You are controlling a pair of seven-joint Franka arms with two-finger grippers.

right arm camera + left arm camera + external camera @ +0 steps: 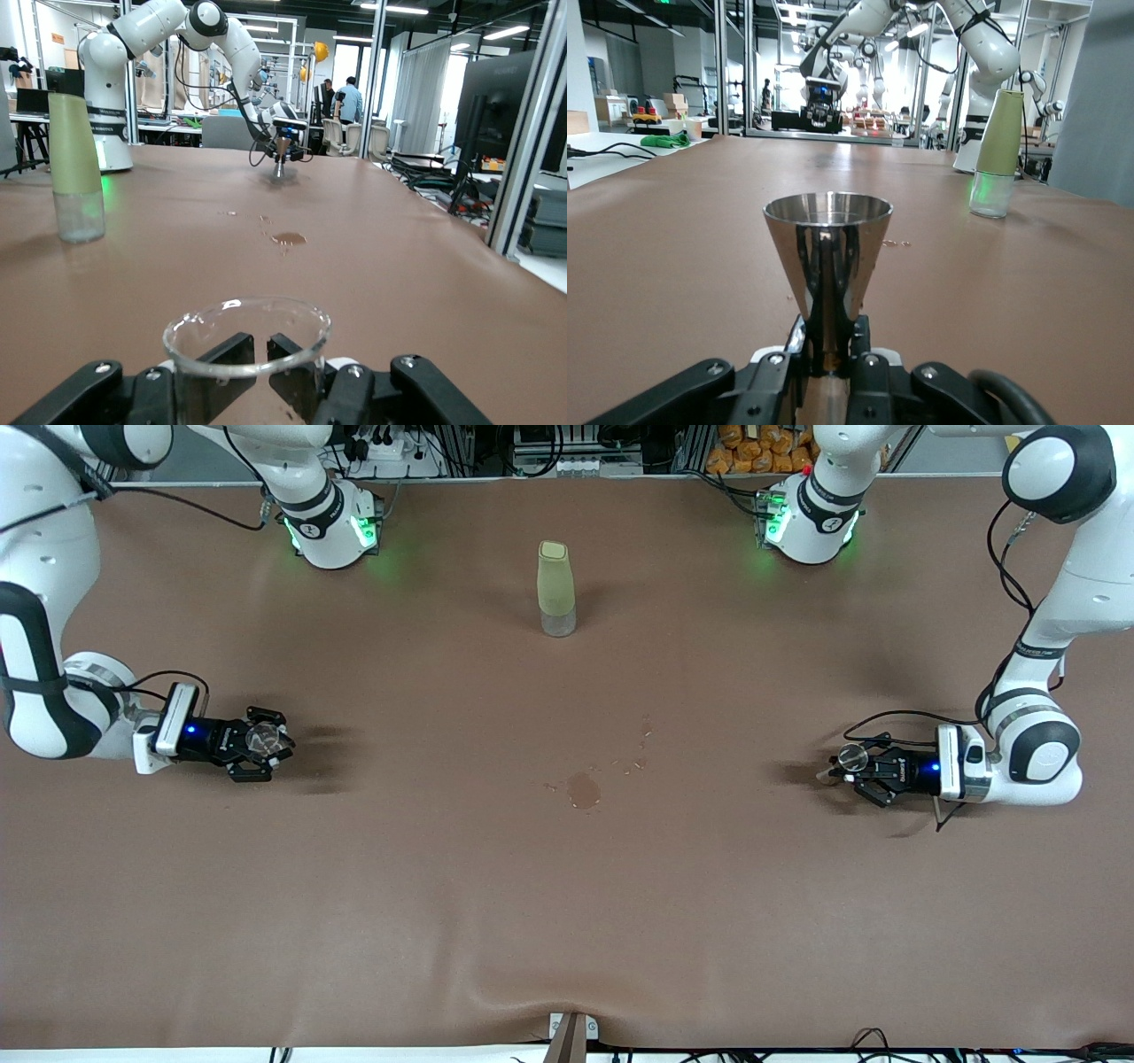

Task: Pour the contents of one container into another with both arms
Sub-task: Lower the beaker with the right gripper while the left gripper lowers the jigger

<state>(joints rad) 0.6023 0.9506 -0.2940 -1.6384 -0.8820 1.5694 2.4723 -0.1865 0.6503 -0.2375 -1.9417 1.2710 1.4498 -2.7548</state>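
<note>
Brown worktop (567, 921) bears a stain; left gripper (852, 769), fingers clamped on the metal jigger (827, 257), and right gripper (257, 744), gripping the glass cup (246, 341), sit well apart at their own ends; judged grasp complete; next, lower both to the table where they are, and let go of cup and jigger.

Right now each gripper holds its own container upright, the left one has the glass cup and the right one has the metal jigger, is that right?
Not quite: they are swapped. The left gripper holds the metal jigger, as the left wrist view shows, and the right gripper holds the glass cup. Both are upright.
</note>
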